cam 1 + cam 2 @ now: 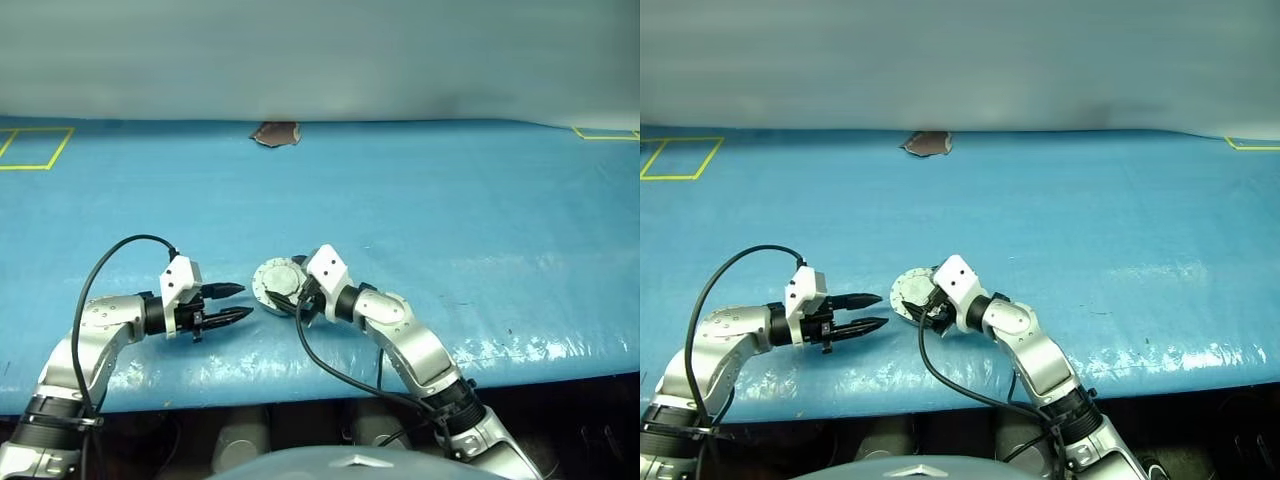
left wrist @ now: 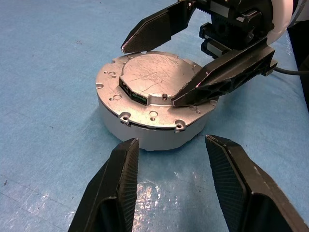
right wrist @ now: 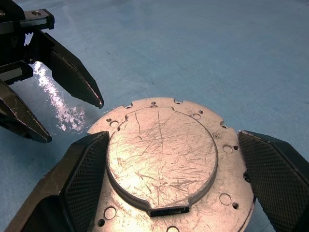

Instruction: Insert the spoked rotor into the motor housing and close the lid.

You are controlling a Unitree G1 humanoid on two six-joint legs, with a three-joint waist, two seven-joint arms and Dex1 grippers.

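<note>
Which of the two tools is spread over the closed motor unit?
The right tool: its fingers straddle the closed lid on the motor housing. The left tool sits alongside, apart from it.

The closed lid [image 2: 153,87] hides the housing's [image 2: 145,133] inside. A small brown thing [image 1: 275,133] at the tabletop's [image 1: 450,220] far edge is too small to tell.

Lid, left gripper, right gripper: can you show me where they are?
lid [image 3: 161,159], right wrist view, on its scratched raised centre.
left gripper [image 1: 236,302], left eye view, midway between its black fingertips.
right gripper [image 2: 147,72], left wrist view, midway between its fingertips above the lid.
</note>
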